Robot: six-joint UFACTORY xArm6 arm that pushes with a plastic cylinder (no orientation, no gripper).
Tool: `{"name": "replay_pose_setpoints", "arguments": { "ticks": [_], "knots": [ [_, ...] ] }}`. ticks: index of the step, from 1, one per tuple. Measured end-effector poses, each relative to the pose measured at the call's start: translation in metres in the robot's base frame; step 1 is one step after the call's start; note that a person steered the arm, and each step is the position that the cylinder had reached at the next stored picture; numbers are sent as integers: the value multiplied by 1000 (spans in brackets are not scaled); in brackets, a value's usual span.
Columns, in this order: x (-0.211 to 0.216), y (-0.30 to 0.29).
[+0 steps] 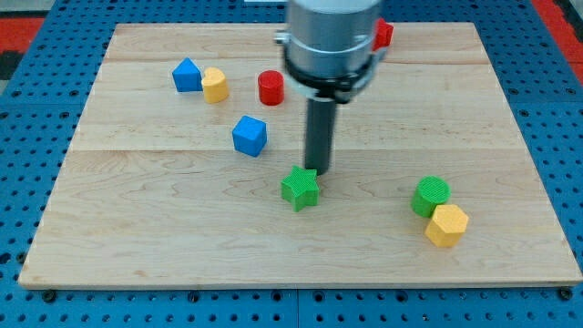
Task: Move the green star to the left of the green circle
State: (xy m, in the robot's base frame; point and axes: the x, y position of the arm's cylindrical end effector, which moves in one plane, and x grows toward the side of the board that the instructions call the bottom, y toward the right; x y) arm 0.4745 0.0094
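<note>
The green star point(300, 189) lies on the wooden board a little below the centre. The green circle point(430, 196), a short cylinder, stands at the view's right, well apart from the star. My tip point(320, 173) is at the star's upper right edge, touching or almost touching it. The dark rod rises from there to the grey arm body at the view's top.
A yellow hexagon block point(446, 225) touches the green circle's lower right. A blue cube point(249, 136) lies up-left of the star. A red cylinder point(271, 87), a yellow block point(215, 85) and a blue block point(187, 75) lie at the upper left. A red block point(383, 35) shows partly behind the arm.
</note>
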Motion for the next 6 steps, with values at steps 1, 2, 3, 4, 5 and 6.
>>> {"name": "replay_pose_setpoints", "arguments": {
  "ticks": [1, 2, 3, 4, 5, 6],
  "knots": [
    [0, -20],
    [3, -57],
    [20, -39],
    [33, 78],
    [36, 71],
    [16, -15]
  ]
}}
